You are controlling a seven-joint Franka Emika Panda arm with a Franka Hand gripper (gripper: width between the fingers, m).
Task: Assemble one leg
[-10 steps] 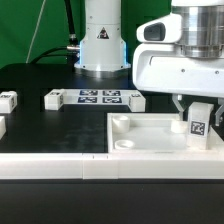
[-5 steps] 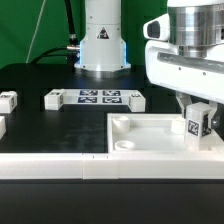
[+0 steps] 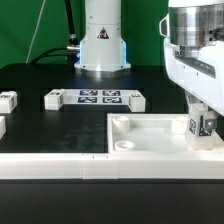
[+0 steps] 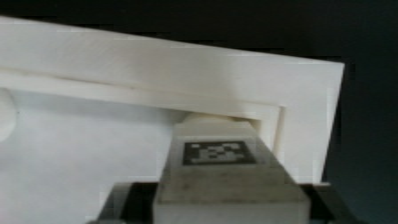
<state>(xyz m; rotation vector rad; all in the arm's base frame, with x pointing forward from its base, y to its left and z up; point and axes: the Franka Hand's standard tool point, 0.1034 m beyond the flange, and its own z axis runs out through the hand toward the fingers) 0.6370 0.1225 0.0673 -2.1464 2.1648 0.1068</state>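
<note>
My gripper (image 3: 203, 118) is shut on a leg (image 3: 203, 124), a small white block with a black-and-white tag. I hold it upright over the corner of the large white square panel (image 3: 150, 135) on the exterior view's right. In the wrist view the leg (image 4: 221, 160) fills the space between my dark fingers (image 4: 128, 203), its far end reaching over the panel's raised rim (image 4: 267, 110). Whether the leg touches the panel I cannot tell.
The marker board (image 3: 98, 97) lies behind the panel near the robot base (image 3: 101, 45). Other white legs lie beside it (image 3: 52, 99) (image 3: 134, 99), and one at the exterior view's left (image 3: 8, 100). A white rail (image 3: 60, 166) runs along the front.
My gripper has closed on the leg and turned it, the leg staying at the panel's corner on the exterior view's right.
</note>
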